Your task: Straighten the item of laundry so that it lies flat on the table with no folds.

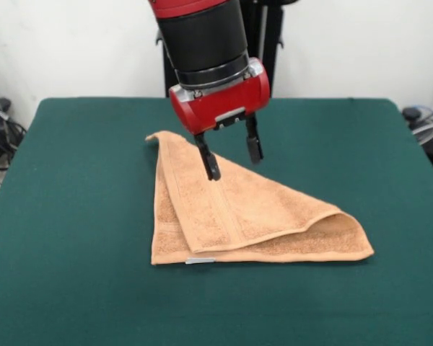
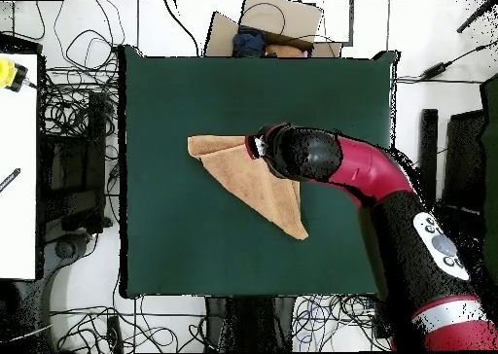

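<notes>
The orange-tan towel [image 1: 238, 216] lies on the green table [image 1: 72, 187], folded over diagonally into a triangle, with its small white-grey tag [image 1: 200, 260] at the near edge. A folded-over layer with a woven band runs down its left part. My gripper [image 1: 233, 160] hangs open high above the towel's far part, one finger [image 1: 211, 164] over the cloth, the other [image 1: 254, 148] at its far edge, holding nothing. In the overhead view the towel [image 2: 243, 175] shows as a triangle, with the arm's wrist [image 2: 292, 154] covering its right side; the fingers are hidden there.
Cables and dark gear lie beside the table on the floor [image 1: 0, 137]. In the overhead view a cardboard box [image 2: 267, 24] sits beyond the table's top edge and a white surface [image 2: 17, 165] stands at the left. The robot's arm [image 2: 409, 233] crosses the table's lower right corner.
</notes>
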You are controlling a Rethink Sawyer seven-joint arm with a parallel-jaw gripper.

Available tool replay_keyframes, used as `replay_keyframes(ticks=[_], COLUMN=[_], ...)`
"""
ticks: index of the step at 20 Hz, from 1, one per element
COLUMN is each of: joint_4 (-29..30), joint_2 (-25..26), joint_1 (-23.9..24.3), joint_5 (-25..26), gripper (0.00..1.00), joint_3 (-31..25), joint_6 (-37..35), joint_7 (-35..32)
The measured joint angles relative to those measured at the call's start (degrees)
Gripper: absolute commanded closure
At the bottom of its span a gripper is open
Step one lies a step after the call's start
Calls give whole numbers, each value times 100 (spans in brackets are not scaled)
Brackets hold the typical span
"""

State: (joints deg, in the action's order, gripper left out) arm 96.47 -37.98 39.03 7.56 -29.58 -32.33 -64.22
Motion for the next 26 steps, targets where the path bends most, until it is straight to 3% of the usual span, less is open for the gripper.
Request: replay_keyframes(ticks=[26], joint_4=[26], joint_2=[-453], joint_1=[-57], joint_5=[1], gripper=[0], joint_3=[0], joint_6=[-1], joint_7=[0])
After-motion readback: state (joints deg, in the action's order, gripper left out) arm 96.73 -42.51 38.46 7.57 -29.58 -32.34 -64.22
